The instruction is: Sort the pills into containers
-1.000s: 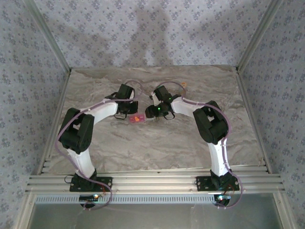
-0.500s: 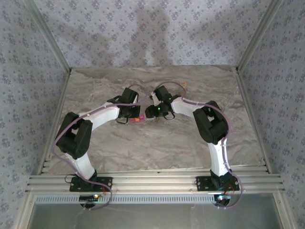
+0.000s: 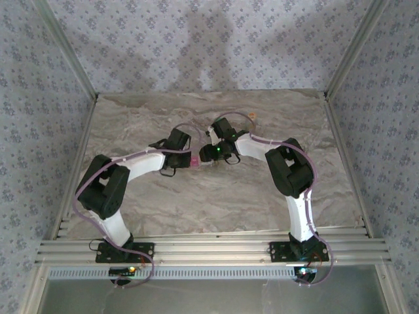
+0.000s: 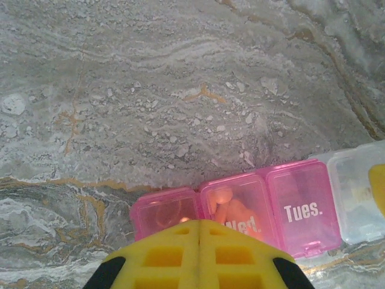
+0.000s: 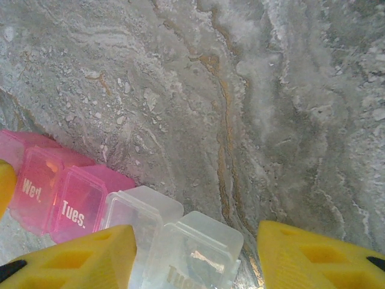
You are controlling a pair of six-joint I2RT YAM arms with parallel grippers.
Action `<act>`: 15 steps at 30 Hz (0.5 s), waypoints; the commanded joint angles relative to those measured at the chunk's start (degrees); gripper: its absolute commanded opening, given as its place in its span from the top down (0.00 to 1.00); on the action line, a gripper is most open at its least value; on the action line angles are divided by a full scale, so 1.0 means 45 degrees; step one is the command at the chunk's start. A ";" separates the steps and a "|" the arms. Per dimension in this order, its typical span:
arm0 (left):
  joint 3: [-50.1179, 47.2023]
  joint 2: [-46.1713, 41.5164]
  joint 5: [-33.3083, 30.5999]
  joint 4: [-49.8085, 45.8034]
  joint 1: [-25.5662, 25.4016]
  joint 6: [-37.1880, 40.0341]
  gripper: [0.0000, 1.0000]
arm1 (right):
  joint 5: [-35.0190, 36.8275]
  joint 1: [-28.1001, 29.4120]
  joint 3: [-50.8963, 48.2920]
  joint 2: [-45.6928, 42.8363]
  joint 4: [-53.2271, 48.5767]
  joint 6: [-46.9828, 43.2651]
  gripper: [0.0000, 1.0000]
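Note:
The strip pill case (image 4: 258,208) lies flat on the marble table, with pink compartments at one end and clear ones (image 5: 180,241) at the other. Orange pills (image 4: 231,211) sit in the pink "Wed." compartment, beside the one marked "Tues." My left gripper (image 4: 200,223) is shut, its yellow tip right over the pink end. My right gripper (image 5: 195,259) is open and straddles the clear end compartments. In the top view the left gripper (image 3: 188,159) and right gripper (image 3: 208,156) meet over the case (image 3: 196,162). The vial and the white bottle are out of view.
The marble tabletop (image 3: 216,196) is walled by patterned panels and aluminium posts. A small pale object (image 3: 253,118) lies near the back edge; I cannot tell what it is. The right gripper's yellow finger (image 4: 379,186) shows at the left wrist view's right edge.
My left arm has moved back a little and lowered onto the pink end of the case, covering most of it from above. The right arm has stayed put.

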 commanded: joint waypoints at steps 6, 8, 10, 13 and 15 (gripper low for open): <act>-0.0016 -0.0665 -0.0543 -0.0318 -0.0229 -0.0143 1.00 | 0.0734 -0.0034 -0.0598 0.0421 -0.0953 0.0031 0.43; 0.0322 -0.0793 -0.0426 -0.0534 -0.0231 -0.0083 1.00 | 0.0725 -0.0021 -0.0561 0.0426 -0.0955 0.0027 0.43; 0.0597 -0.0764 -0.0354 -0.0684 -0.0268 -0.0045 1.00 | 0.0704 -0.0038 -0.0523 0.0406 -0.0958 0.0051 0.43; 0.0950 -0.0575 -0.0357 -0.0848 -0.0386 0.0063 1.00 | 0.0687 -0.0026 -0.0556 0.0397 -0.0947 0.0044 0.43; 0.1117 -0.0416 -0.0358 -0.0909 -0.0460 0.0104 1.00 | 0.0694 -0.0026 -0.0588 0.0367 -0.0939 0.0049 0.43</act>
